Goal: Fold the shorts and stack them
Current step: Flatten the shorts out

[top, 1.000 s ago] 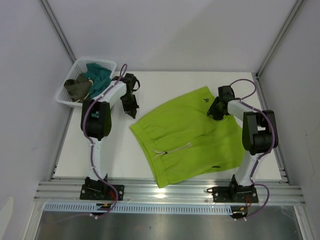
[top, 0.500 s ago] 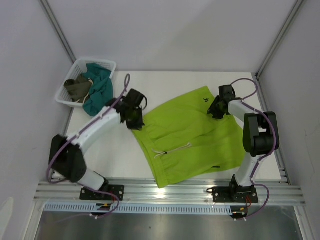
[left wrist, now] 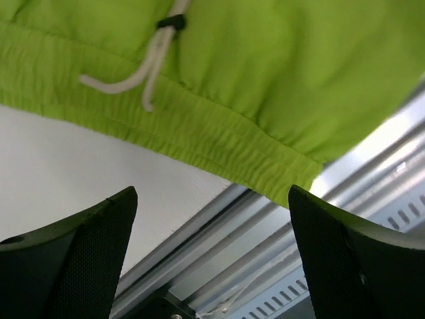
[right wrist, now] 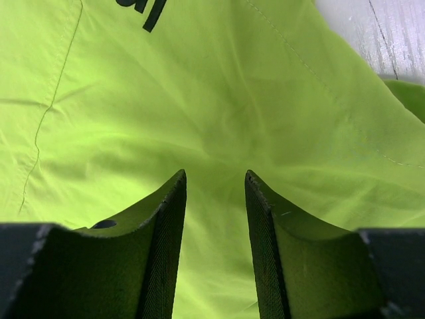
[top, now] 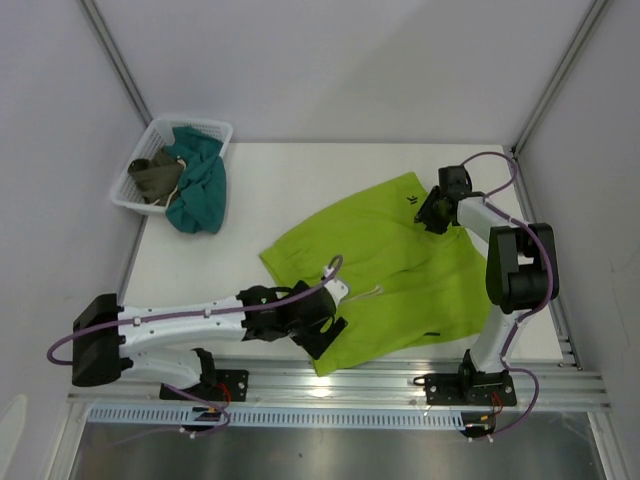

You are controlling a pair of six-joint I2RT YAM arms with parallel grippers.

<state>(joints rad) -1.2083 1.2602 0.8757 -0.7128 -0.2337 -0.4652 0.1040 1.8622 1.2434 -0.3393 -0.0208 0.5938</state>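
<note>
- Top external: the lime-green shorts (top: 400,265) lie spread open on the table (top: 260,180), right of centre, with no fold made. The left gripper (top: 326,327) sits at the near waistband corner, and the right gripper (top: 432,212) at the far leg beside the black logo (top: 411,201). The white basket (top: 218,128) at the far left holds an olive-brown garment (top: 153,177) and a teal garment (top: 200,185) that spills over its rim.
- Left wrist: the jaws stand wide apart and hold nothing. The elastic waistband (left wrist: 219,133) and white drawstring (left wrist: 154,60) lie just ahead, with the corner near the table's edge.
- Right wrist: the fingers (right wrist: 166,219) leave a narrow gap over creased green fabric. I cannot tell whether they pinch it.
- Judgement: the task is at its start, with both arms placed for a first grasp. All of the folding and stacking is left.
</note>
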